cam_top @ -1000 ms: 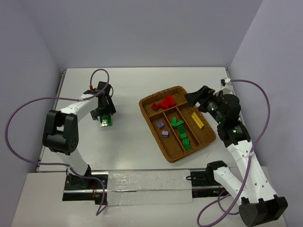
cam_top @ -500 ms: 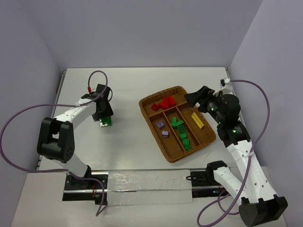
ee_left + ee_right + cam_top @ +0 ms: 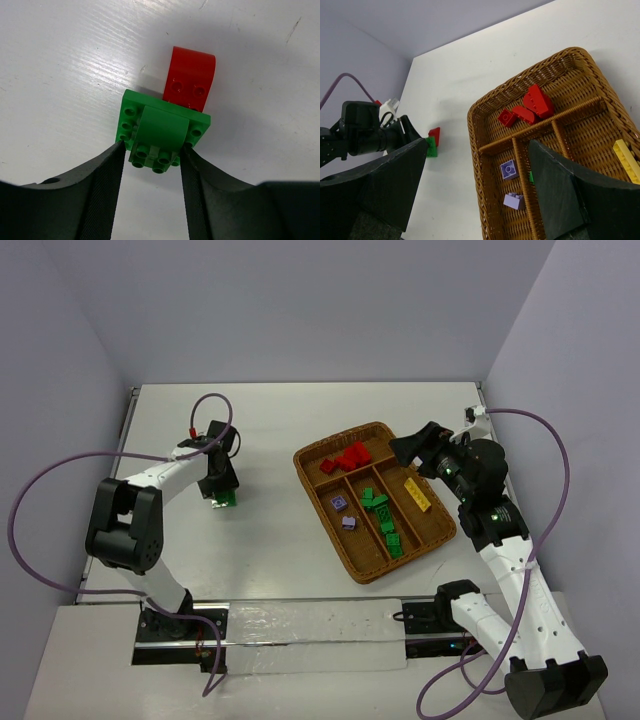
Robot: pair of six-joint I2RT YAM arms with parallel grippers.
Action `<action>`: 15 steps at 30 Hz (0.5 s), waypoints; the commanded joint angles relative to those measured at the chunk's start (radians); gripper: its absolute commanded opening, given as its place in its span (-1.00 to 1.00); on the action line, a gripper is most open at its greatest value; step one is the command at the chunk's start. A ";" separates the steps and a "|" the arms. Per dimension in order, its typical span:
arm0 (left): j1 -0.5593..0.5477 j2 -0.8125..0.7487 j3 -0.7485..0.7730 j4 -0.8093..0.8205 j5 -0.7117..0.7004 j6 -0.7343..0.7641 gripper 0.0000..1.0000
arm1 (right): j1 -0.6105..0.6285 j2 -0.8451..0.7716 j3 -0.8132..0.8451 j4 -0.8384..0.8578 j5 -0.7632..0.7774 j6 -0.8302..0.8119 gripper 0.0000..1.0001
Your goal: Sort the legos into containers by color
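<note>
Table (image 3: 270, 440): we see a white top carrying the tray and both arms.
Tray (image 3: 322, 517): brown wicker, set at an angle, with one crosswise section at its far end and three long slots.
Right gripper (image 3: 477, 145): we find it hanging over the tray's far right corner, jaws spread wide with nothing between them.
Left gripper (image 3: 152, 146): well to the left of the tray, low at the table, jaws part open and closing around the green clump.
Green clump (image 3: 162, 127): a flat plate with a brick on top, on the table well left of the tray.
Red brick (image 3: 190, 80): touching the clump's far edge, outside the tray.
Red legos (image 3: 348, 457): we count several in the tray's crosswise section.
Green legos (image 3: 383, 515): strung along the tray's middle slot.
Purple legos (image 3: 509, 170): two in the tray's left slot.
Yellow lego (image 3: 417, 493): alone in the tray's right slot.
</note>
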 commanded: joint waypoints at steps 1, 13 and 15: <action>-0.002 0.008 0.018 0.046 0.011 0.002 0.06 | 0.007 0.006 0.026 0.025 -0.007 -0.009 0.79; 0.024 -0.049 -0.023 0.154 0.217 0.009 0.03 | 0.007 0.006 0.025 0.019 -0.004 -0.010 0.78; 0.028 -0.064 -0.027 0.158 0.229 0.003 0.04 | 0.007 0.005 0.022 0.018 0.000 -0.009 0.78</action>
